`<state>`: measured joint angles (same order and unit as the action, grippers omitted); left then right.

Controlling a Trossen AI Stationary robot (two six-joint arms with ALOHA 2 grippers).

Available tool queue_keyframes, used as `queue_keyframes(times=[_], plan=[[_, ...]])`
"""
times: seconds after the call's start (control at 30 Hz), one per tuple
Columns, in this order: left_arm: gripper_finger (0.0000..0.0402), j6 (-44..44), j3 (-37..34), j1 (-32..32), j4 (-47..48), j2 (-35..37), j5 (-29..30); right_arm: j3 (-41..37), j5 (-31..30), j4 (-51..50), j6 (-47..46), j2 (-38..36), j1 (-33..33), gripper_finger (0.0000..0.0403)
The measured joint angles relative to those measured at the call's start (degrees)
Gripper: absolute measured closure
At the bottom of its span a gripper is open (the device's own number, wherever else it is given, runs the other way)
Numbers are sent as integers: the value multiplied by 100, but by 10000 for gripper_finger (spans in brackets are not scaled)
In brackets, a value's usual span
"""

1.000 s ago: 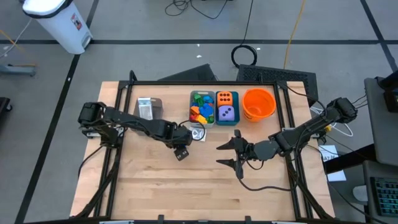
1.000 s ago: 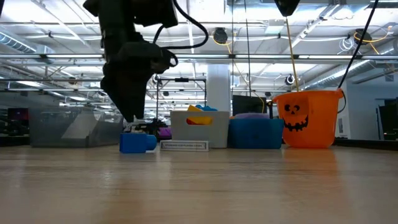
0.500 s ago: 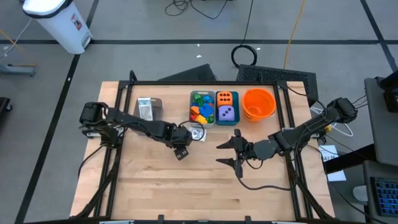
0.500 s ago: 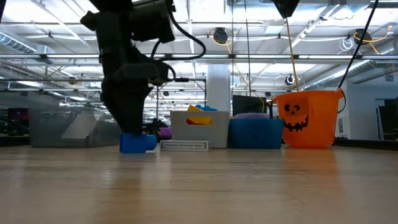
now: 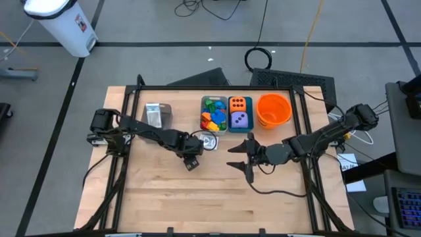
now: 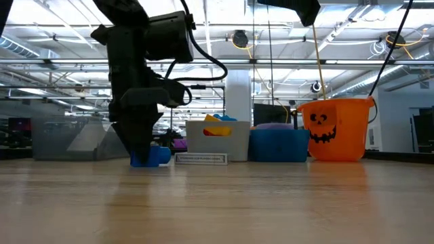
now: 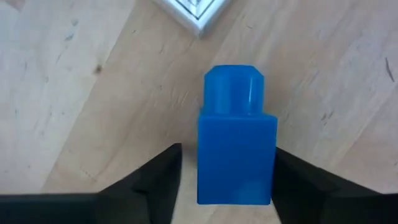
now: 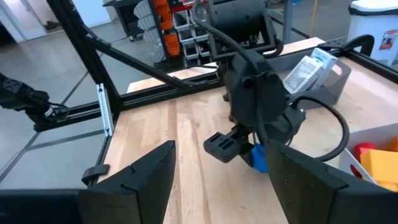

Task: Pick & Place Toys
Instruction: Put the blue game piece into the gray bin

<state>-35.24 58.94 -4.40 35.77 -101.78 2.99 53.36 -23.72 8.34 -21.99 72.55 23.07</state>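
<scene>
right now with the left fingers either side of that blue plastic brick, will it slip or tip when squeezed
Probably stiff: the blue plastic brick looks moulded and hard. Its flat sides face the open left gripper, so it should hold squarely. The glossy surface may be slightly slippery. Lying on the wooden table, it seems unlikely to roll.

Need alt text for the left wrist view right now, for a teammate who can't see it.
A blue brick lies on the wooden table between the left gripper's two open dark fingers, not yet clamped. A white packet's corner shows beyond it.

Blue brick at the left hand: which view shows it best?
Left wrist view: the blue brick is in mid-frame, lying on the wood between the open left hand fingers. Low view shows it partly behind that hand; right wrist only a sliver; the high view hides it.
</scene>
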Motion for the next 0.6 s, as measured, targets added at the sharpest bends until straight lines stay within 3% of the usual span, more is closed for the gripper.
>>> queue_keyframes(times=[0.2, 0.4, 0.6], plan=[[266, 409, 7, 91, -9, 10, -21, 0, 1, 0, 12, 0, -172, 165], [266, 935, 103, 401, 290, 498, -562, 0, 3, 1, 12, 0, -359, 165], [266, 1623, 429, 752, 766, 1598, -707, 0, 1, 60, 13, -1, -556, 165]])
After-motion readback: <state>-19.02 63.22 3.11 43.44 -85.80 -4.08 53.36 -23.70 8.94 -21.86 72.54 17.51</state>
